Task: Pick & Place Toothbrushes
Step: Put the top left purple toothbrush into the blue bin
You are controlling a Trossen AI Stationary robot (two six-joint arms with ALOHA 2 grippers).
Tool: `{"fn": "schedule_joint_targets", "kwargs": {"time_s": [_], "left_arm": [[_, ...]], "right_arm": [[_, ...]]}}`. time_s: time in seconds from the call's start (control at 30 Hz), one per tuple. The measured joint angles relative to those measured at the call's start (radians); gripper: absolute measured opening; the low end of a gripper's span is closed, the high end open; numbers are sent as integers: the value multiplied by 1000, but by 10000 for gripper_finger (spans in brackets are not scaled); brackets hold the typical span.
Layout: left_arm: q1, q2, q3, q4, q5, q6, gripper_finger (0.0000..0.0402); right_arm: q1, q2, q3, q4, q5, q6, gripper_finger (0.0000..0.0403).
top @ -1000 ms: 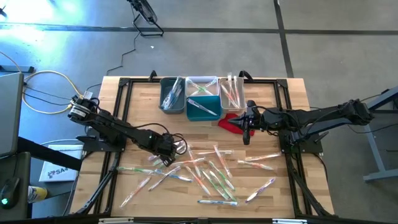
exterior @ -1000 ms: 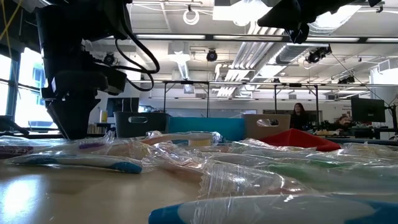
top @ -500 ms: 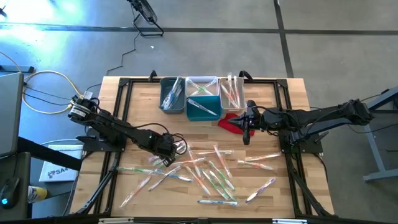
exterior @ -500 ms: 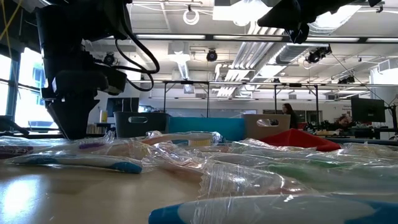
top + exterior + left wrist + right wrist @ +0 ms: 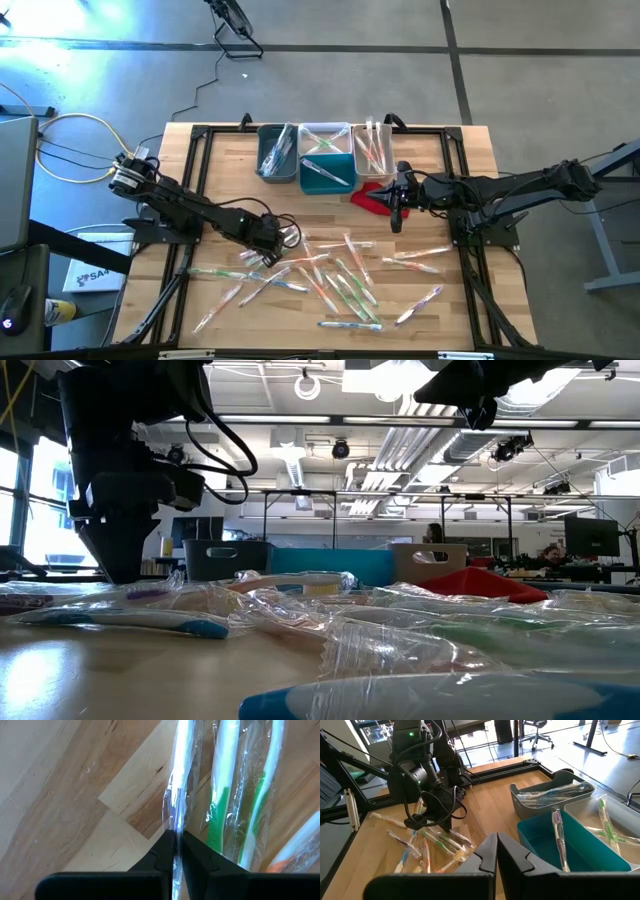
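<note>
Crinkly clear-wrapped toothbrush (image 5: 179,795) between slim black left gripper (image 5: 175,851) jaws.

A big open robotics lab or workshop: bare ceiling pipes (image 5: 400,435) and strip lights hang above the wooden table (image 5: 230,150), with desks, a monitor (image 5: 592,537) and office chairs (image 5: 536,731) beyond it on a concrete floor.
</note>
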Motion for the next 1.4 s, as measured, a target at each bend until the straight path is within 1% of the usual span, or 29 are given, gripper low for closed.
{"fn": "schedule_joint_targets", "kwargs": {"time_s": [0.2, 0.33, 0.5, 0.67, 0.93, 1.13, 1.4], "left_arm": [[0, -6, 0, -5, 0, 3, 18], [0, -35, 9, -78, -2, 3, 17], [0, -88, 57, -202, -55, 3, 5], [0, -140, 90, -236, -127, 24, 6], [0, -220, 126, -237, -242, 30, 4], [0, -288, 128, -224, -333, 45, 4], [0, -356, 128, -112, -408, 85, 4]], "right_arm": [[0, 0, 0, 0, 0, 0, 5], [0, 0, 0, -1, 0, 0, 5], [0, 0, 0, -7, 0, -1, 5], [0, 0, 0, -7, 0, -1, 5], [0, 0, 0, -13, 0, -1, 5], [0, 0, 0, -13, 0, -1, 5], [0, 0, 0, -13, 0, -1, 5]]}}
